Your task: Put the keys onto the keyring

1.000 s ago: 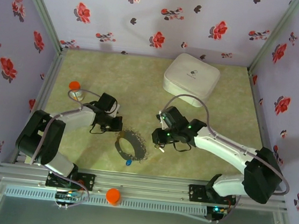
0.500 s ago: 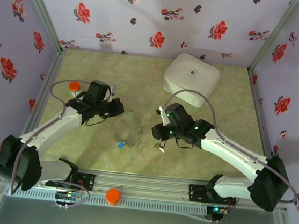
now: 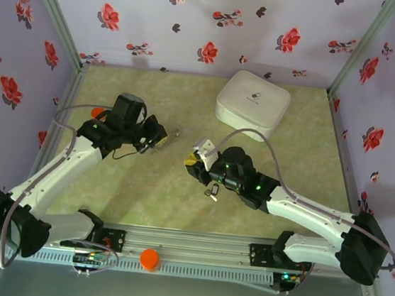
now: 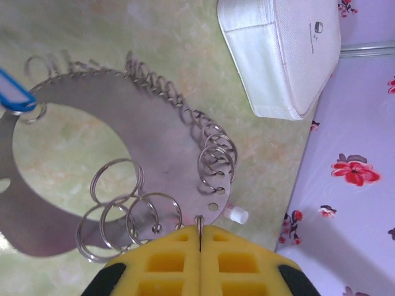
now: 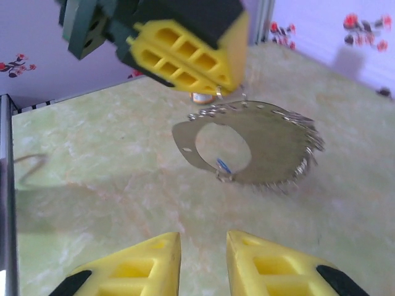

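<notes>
Over the mottled green table (image 3: 176,210), with the white rounded square box (image 3: 252,103) sitting at the back, the left gripper (image 4: 200,237) is clamping its yellow pads fully shut on the rim of the keyring (image 4: 160,142). This is a flat grey metal hoop edged with small wire loops. It is hanging tilted, facing the right gripper (image 5: 202,242), whose jaws are standing slightly apart and gripping nothing. The blue-headed key (image 4: 15,95) is already dangling from one loop. A small dark-and-silver piece (image 3: 212,191) is showing under the right wrist, and it may be the second key. For this step, the left arm should be holding the hoop steady with a free loop turned outward. The right arm should be reaching for the hoop to grip it.
</notes>
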Robot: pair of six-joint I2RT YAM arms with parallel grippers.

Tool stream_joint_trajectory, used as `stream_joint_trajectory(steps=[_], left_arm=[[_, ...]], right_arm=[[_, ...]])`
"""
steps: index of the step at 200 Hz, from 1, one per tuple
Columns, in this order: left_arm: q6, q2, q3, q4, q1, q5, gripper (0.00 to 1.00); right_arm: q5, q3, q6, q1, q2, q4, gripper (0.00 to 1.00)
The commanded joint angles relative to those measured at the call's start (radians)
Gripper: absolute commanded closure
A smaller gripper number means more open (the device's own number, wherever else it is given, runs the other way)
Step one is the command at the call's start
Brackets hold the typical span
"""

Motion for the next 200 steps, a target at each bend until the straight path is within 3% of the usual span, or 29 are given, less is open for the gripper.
stream_joint_trajectory(steps=[1, 52, 103, 200], left_arm=[[-0.085, 0.018, 0.086, -0.12, -0.024, 0.014, 1.0], [-0.121, 0.042, 0.118, -0.194, -0.029, 0.069, 1.0], [-0.208, 0.052, 0.103, -0.17, -0.034, 0.18, 1.0], [-0.211, 0.046, 0.139, -0.272, -0.042, 0.205, 1.0]], right_arm=[[0.038, -0.033, -0.186, 0.015, 0.047, 0.241, 0.76], [0.021, -0.08, -0.303, 0.021, 0.129, 0.449, 0.82], [-0.018, -0.135, -0.362, 0.038, 0.158, 0.557, 0.79], [0.038, -0.136, -0.35, 0.041, 0.245, 0.754, 0.76]])
